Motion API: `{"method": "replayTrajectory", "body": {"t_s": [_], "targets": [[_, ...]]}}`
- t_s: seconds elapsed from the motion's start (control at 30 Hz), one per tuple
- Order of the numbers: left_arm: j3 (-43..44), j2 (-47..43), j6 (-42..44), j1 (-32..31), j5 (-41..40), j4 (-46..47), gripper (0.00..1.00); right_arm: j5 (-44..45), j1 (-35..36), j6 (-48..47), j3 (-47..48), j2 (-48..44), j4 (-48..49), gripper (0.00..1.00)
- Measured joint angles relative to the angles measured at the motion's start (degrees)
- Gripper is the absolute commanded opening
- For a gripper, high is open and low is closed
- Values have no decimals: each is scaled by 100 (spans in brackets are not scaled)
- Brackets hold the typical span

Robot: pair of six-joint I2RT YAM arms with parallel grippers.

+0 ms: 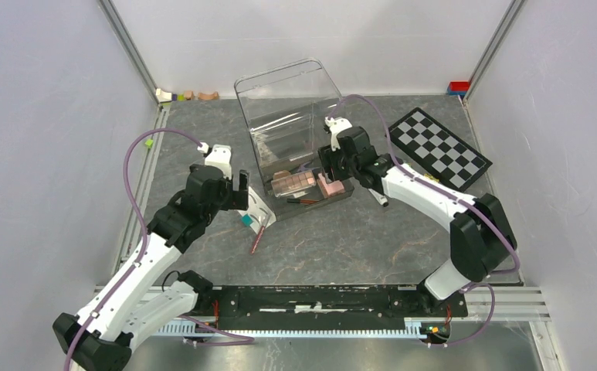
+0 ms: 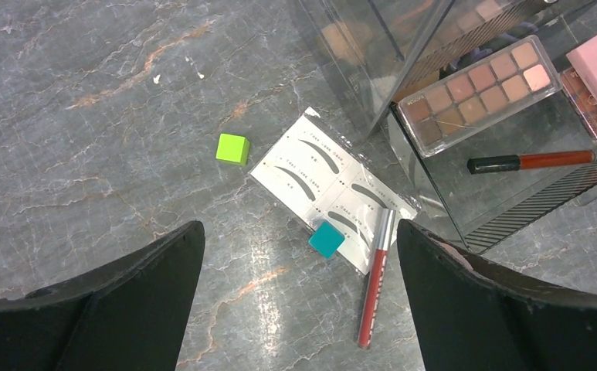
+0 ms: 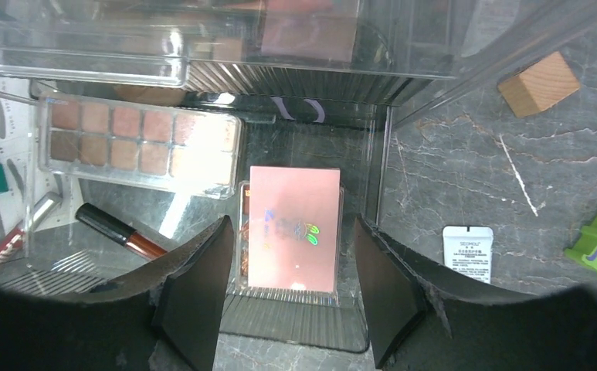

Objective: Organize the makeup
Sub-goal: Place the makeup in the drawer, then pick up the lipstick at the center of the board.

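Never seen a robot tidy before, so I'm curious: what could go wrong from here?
The teal cube sits on the eyebrow card below the open left hand, so lifting the card could tip it off. The red lip gloss overlaps the card's edge and might roll. The right hand hovers above the pink compact close to the clear organizer's wall and could bump it.

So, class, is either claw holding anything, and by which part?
Nothing is held. The left claw hangs open above the white eyebrow card; the right claw is open well above the flat pink compact.
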Motion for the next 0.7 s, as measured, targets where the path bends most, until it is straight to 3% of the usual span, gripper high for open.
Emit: {"method": "replayTrajectory", "body": {"t_s": [0.23,0.47,0.7], "targets": [[0,48,-2,37,-4,11,100,-66,0,-59,-118,-944,-210,65],[2,87,-133,63,-46,-24,99,57,9,323,-1757,-3110,59,66],[118,308,-848,63,323,-426,91,155,9,568,-2610,-3792,-306,67]]}}
